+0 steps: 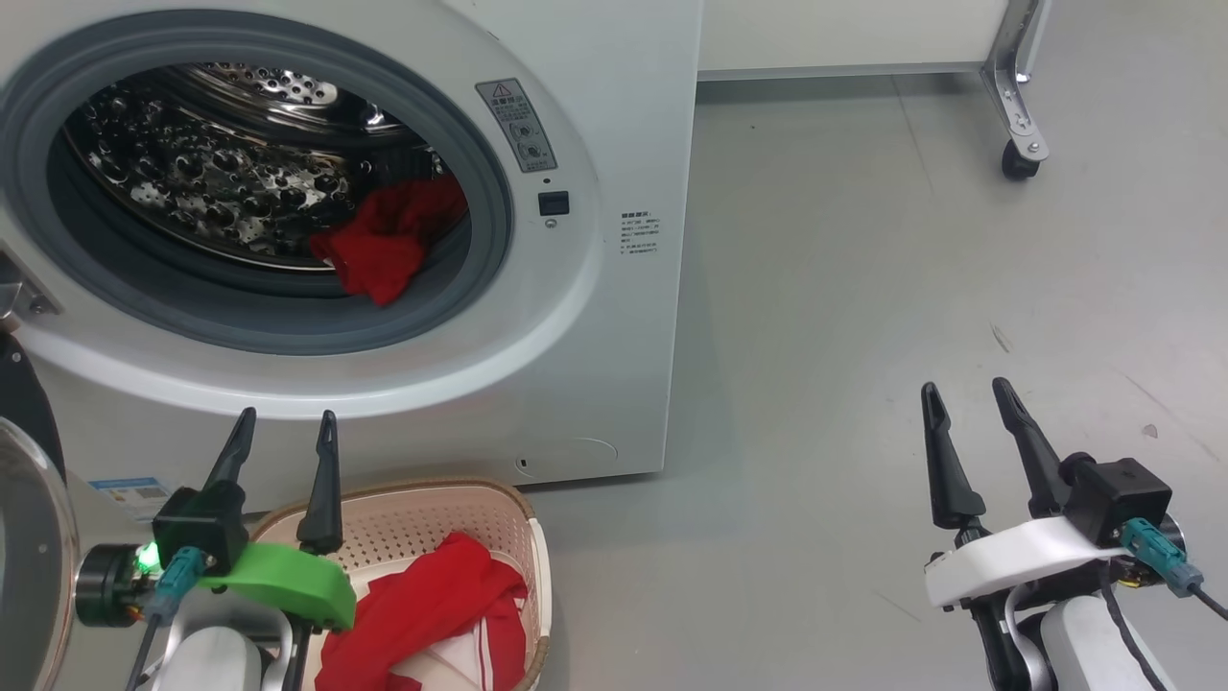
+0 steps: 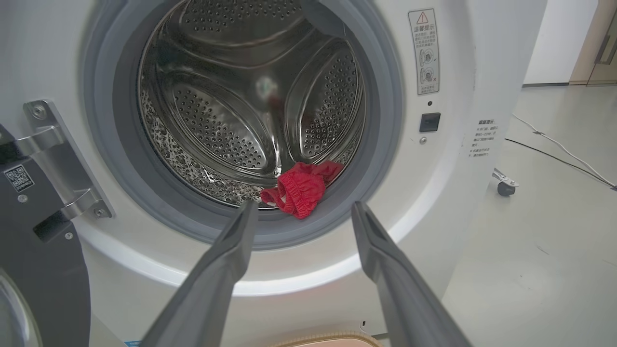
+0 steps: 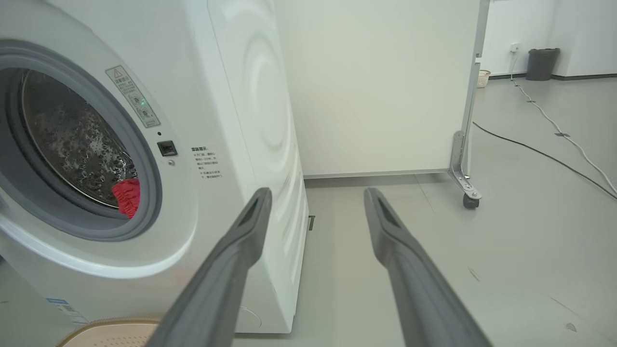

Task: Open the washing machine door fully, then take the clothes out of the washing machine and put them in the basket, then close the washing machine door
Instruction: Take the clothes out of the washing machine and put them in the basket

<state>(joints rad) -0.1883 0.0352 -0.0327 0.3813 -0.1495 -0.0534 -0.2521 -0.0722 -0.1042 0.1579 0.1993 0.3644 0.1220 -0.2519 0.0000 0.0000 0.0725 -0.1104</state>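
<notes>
Garment in drum [image 1: 384, 245]: bright red, crumpled at the lower right of the mouth, partly draped onto the grey rubber ring [image 1: 288, 321].
Handling: probably light, limp and unbreakable; more likely to snag or trail than to slip.
Where to grip: the bunched fold nearest the mouth, pinched deep enough to catch several layers; the ribbed gathered edge seen from the left wrist looks like a firm hold.
Clothes in basket [image 1: 432, 605]: red with white trim stripes, heaped loose.
Basket [image 1: 523, 518]: cream, perforated, brown woven-look rim; on the floor just below the mouth.
Left gripper [image 1: 288, 416]: fingers spread wide, empty, over the basket and pointing at the mouth; clear of the garment.
Right gripper [image 1: 964, 387]: fingers wide apart, holding nothing, well off to the right over bare floor.
Door [image 2: 48, 279]: swung open to the left on its metal hinge [image 2: 58, 159].
Washing machine [image 1: 614, 365]: white front, perforated steel drum.
Warning label [image 1: 516, 125]: triangle symbol and two pictograms; characters too small to read.
Small print [image 1: 638, 233]: block right of the latch socket [image 1: 553, 202], illegible.
Blue sticker [image 1: 125, 494]: QR code, text unreadable.
Door sticker [image 2: 18, 177]: another QR code.
Brand: none legible.
</notes>
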